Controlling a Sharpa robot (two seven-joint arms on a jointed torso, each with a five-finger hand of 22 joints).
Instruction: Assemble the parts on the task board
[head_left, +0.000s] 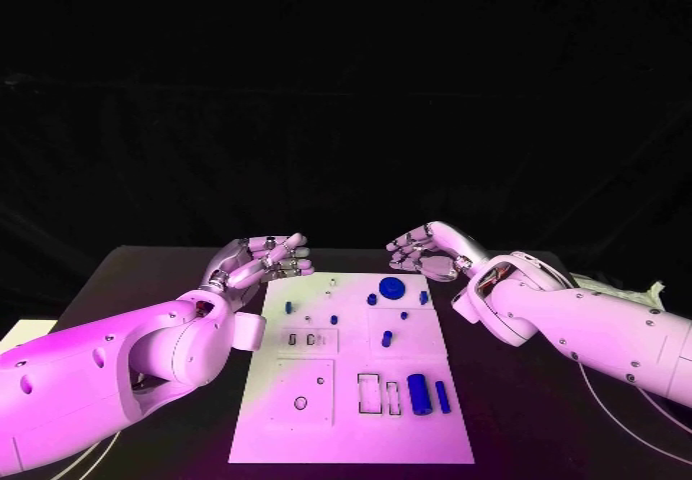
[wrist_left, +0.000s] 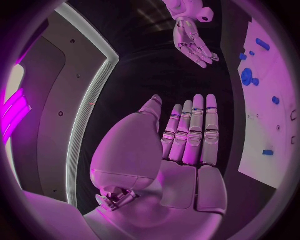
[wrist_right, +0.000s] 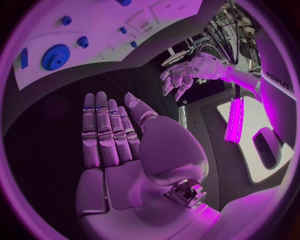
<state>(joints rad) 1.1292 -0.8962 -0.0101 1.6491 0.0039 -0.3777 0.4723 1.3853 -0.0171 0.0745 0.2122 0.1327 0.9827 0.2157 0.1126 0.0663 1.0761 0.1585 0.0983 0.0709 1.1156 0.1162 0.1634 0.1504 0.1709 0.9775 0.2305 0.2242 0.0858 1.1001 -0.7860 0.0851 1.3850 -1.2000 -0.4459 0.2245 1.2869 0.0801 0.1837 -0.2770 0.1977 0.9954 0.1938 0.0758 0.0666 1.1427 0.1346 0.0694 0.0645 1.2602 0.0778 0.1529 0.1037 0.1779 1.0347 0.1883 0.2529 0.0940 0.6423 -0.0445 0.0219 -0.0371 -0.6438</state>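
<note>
Both hands, left hand (head_left: 263, 262) and right hand (head_left: 428, 251), hover empty with fingers spread past the task board's (head_left: 274, 430) far edge, with the right hand nearer to the loose blue gear (head_left: 392, 288) at that edge.

Left hand (head_left: 264, 259) raised, empty, fingers apart, right hand (head_left: 423, 251) likewise, facing it

Robotics lab bench: black table (head_left: 144, 275), black backdrop (white task board (head_left: 353, 430)).
</note>
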